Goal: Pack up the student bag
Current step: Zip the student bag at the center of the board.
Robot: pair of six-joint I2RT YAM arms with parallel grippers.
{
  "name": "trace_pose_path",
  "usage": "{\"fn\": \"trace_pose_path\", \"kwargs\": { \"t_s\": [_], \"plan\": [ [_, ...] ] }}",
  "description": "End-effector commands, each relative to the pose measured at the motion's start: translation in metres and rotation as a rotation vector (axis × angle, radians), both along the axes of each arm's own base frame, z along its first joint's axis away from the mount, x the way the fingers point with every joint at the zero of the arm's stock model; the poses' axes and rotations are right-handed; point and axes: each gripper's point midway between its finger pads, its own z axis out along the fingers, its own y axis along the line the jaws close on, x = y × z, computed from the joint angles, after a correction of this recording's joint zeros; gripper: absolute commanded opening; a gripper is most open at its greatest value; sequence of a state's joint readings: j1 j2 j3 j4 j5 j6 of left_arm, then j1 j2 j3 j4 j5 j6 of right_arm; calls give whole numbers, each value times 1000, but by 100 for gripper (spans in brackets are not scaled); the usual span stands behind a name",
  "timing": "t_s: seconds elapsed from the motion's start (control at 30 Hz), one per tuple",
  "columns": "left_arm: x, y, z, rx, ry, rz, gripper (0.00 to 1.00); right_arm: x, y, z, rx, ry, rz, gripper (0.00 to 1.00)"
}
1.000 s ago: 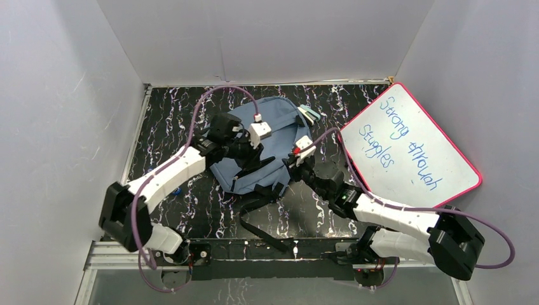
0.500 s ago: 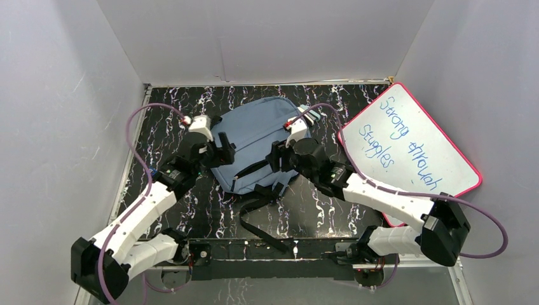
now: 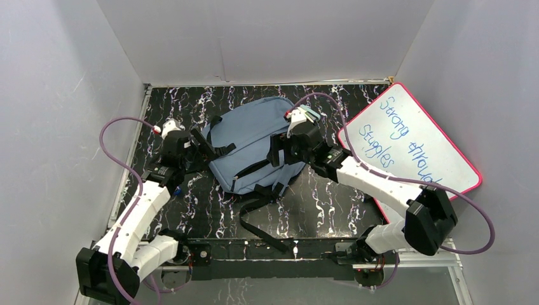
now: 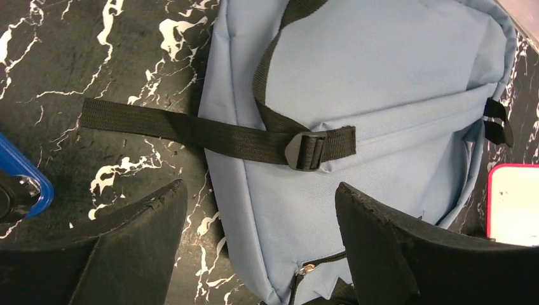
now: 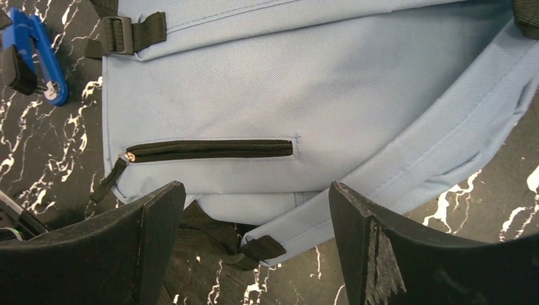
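Now soft slate-blue fabric student bag [image 3: 251, 143] on marbled table [image 3: 314, 204]; left gripper [image 4: 257, 206], right gripper [image 5: 254, 203] wide apart, empty.

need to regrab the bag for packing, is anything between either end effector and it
Nothing visible does. The left end effector and the right end effector are both open, one at each side of the student bag. Only the bag's own fabric shows between their fingers.

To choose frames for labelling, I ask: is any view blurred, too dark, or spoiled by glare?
Top view: even light, nothing blurred, writing on the whiteboard readable without glare. Left wrist view: backpack fabric and buckle sharp, evenly lit. Right wrist view: zipper sharp, no glare.
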State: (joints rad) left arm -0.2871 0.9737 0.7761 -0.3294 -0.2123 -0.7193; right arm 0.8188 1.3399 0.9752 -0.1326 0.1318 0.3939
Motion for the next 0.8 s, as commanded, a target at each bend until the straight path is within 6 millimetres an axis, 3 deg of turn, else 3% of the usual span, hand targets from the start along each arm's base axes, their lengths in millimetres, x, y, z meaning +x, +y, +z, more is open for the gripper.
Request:
{"fn": "trace_pose_path", "kwargs": {
  "t_s": [0.0, 0.13, 0.33, 0.5, 0.63, 0.77],
  "plan": [
    [-4, 8, -3, -22, 27, 53, 83, 2, 17, 23, 60, 19, 27, 89],
    [-5, 12, -6, -2, 60, 66, 84, 0, 32, 22, 15, 46, -8, 86],
    [-13, 33, -9, 24, 84, 186, 85, -25, 84, 18, -9, 108, 66, 81],
    [-27, 53, -19, -18, 111, 297, 84, -46, 117, 0, -61, 181, 139, 77],
    [-28, 53, -22, -37, 116, 297, 84, -63, 137, -11, -135, 208, 173, 73],
    [-26, 50, -25, -43, 116, 274, 84, -76, 144, -33, -280, 198, 171, 73]
  ]
}}
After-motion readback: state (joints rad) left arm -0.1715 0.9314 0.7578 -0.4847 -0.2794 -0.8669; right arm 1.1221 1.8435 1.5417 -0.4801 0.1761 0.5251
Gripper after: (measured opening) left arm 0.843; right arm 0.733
